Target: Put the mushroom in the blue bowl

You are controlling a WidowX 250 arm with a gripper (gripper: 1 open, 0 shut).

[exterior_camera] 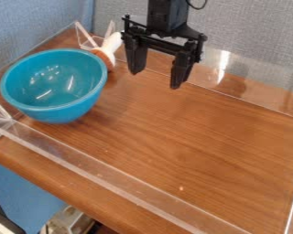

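Observation:
The blue bowl (54, 84) is a large glossy turquoise bowl standing at the left of the wooden table, with nothing in it. The mushroom (106, 48) lies just behind the bowl's right rim, near the back wall, showing an orange cap and a pale stem. My gripper (157, 72) hangs above the table to the right of the mushroom, pointing down. Its two black fingers stand wide apart with nothing between them. It is clear of both the mushroom and the bowl.
A low clear acrylic wall (136, 187) runs around the wooden tabletop (186, 137). A pale blue backdrop stands behind the table. The front edge drops off at the lower left.

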